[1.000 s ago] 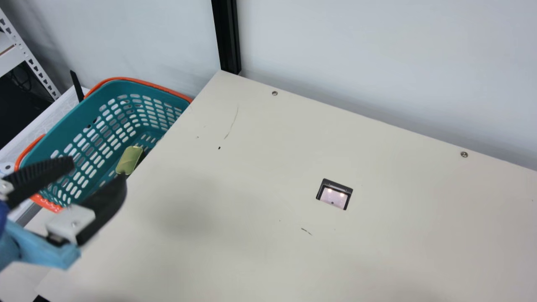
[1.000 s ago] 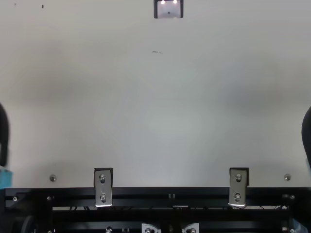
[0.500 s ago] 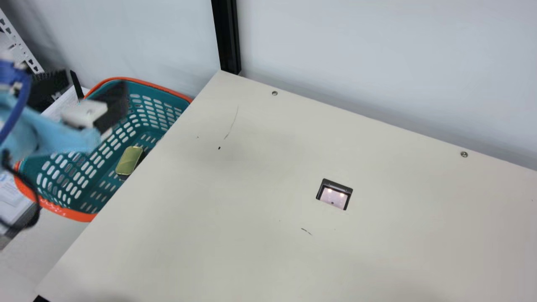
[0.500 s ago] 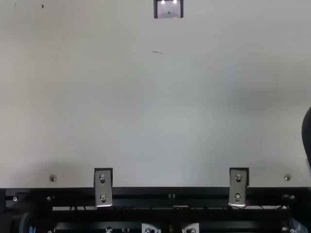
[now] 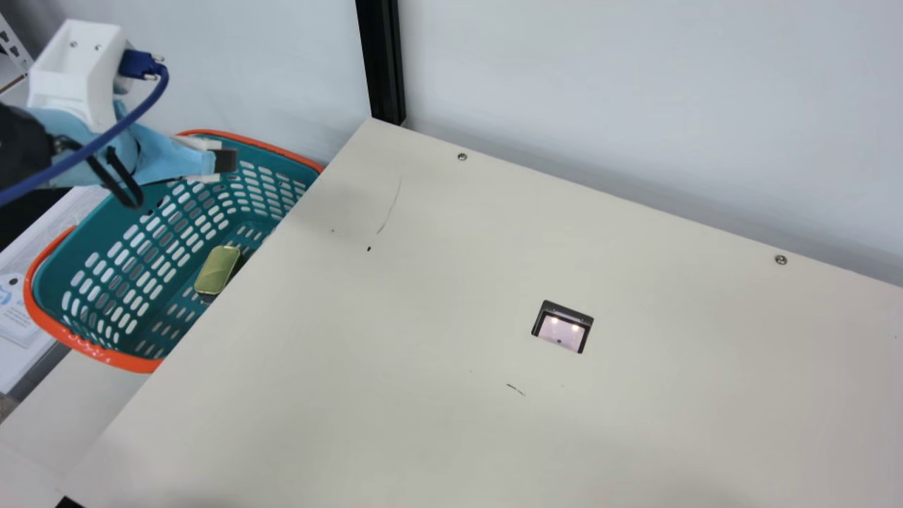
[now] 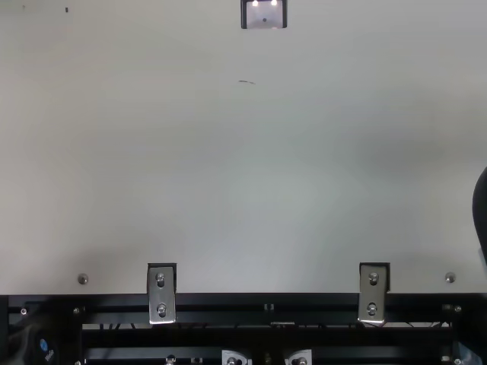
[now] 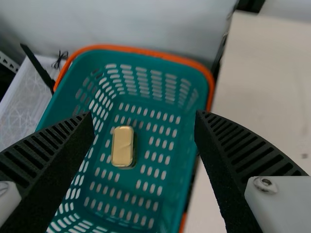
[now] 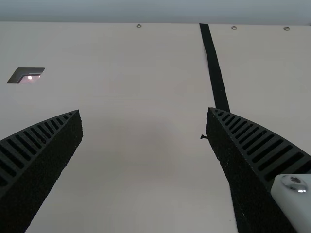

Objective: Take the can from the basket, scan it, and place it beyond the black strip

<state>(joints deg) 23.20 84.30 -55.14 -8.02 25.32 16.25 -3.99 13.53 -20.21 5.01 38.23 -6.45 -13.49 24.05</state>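
- Main view: left tool hangs above the basket, spread wide in the left wrist view.
- What looks like the can, gold on top, lies on the basket's floor.
- Right wrist view: right tool, also wide, is over the counter, near the black strip.

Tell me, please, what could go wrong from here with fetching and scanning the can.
The open left gripper might bump the rim of the basket or the table beside it going down. Its fingertips could catch in the slotted floor under the can. The black strip lies past the scanner, away from the basket, so a handover may be needed, risking a drop.
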